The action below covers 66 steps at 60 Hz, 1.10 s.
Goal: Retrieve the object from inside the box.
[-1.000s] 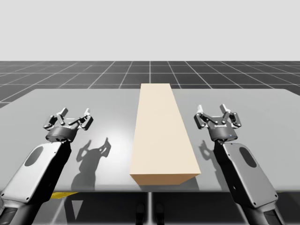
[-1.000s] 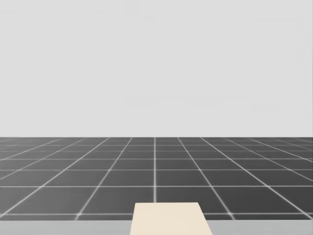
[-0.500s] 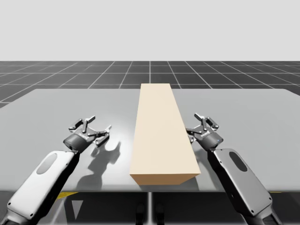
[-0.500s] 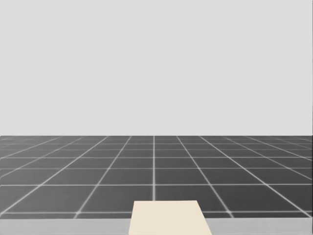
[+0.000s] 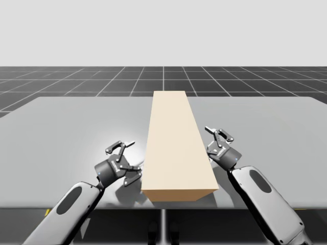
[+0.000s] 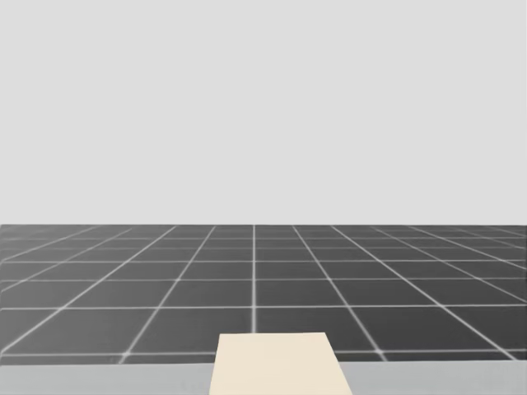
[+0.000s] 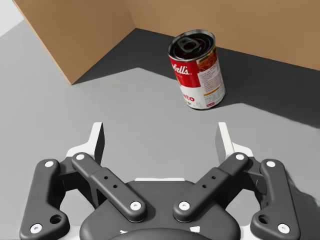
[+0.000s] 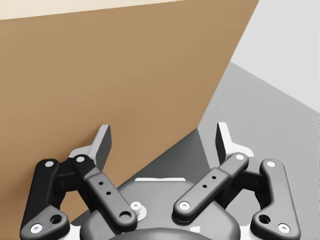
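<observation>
A long tan box (image 5: 176, 148) lies along the middle of the grey table (image 5: 61, 127); its far end shows in the head view (image 6: 276, 370). In the left wrist view, a red and white can (image 7: 196, 70) with a dark top stands upright on the shadowed floor between the box's brown inner walls (image 7: 75, 35). My left gripper (image 7: 161, 142) is open, a short way back from the can. It sits by the box's left side (image 5: 130, 158). My right gripper (image 5: 218, 134) is at the box's right side, open (image 8: 162, 142), with the brown wall (image 8: 110, 75) close ahead.
Grey table surface extends to both sides of the box (image 5: 276, 122). Beyond the table's far edge lies a dark gridded floor (image 6: 263, 280).
Both arms have swung inward and toward the near end of the box, each gripper now turned toward a side of it. My head has turned slightly.
</observation>
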{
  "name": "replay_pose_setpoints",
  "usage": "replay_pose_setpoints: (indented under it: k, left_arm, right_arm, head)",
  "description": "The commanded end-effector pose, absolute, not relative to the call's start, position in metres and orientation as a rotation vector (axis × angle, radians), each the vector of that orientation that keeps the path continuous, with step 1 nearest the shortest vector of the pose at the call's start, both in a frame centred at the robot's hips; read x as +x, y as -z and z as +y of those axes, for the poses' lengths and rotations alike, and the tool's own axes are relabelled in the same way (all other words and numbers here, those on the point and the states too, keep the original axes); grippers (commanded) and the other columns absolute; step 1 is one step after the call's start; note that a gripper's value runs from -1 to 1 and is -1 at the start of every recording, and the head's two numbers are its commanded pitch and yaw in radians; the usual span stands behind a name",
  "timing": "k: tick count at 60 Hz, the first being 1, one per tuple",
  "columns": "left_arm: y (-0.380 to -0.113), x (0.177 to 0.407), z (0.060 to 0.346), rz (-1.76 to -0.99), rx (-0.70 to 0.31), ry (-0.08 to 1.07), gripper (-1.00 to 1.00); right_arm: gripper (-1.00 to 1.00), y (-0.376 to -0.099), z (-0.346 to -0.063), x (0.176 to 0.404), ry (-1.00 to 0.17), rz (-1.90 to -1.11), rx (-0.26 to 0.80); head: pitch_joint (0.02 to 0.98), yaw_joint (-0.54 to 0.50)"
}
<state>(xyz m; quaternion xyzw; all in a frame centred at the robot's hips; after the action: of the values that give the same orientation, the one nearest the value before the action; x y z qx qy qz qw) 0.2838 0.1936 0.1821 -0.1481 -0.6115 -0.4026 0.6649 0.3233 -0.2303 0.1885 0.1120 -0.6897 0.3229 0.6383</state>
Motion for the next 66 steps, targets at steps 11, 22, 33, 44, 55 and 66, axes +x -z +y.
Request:
replay_pose_setpoints:
  k: [11,22,33,44,55,66]
  left_arm:
    - [-0.173,0.296,0.164,-1.363,-0.495,0.889,-1.00]
    - [-0.162,0.323,0.152,-1.332,-0.588,0.904,-1.00]
    - [-0.148,0.346,0.132,-1.298,-0.593,0.923,-1.00]
    - [-0.147,0.362,0.117,-1.282,-0.617,0.905,-1.00]
    - [-0.137,0.374,0.099,-1.263,-0.630,0.914,-1.00]
    - [-0.134,0.387,0.084,-1.248,-0.643,0.925,-1.00]
  right_arm:
    - [-1.00,-0.177,-0.197,0.309,-0.812,-1.572,0.361]
    - [-1.00,-0.176,-0.195,0.309,-0.824,-1.577,0.359]
    - [-1.00,-0.176,-0.195,0.308,-0.830,-1.585,0.362]
    - [-1.00,-0.176,-0.194,0.307,-0.838,-1.588,0.362]
    - [-1.00,-0.176,-0.194,0.306,-0.845,-1.593,0.363]
    - [-1.00,-0.176,-0.194,0.305,-0.850,-1.595,0.370]
  head:
    - [0.078,-0.01]
    - [0.088,0.01]
    - [0.102,0.01]
    - [0.116,0.01]
    - [0.127,0.00]
    - [0.135,0.00]
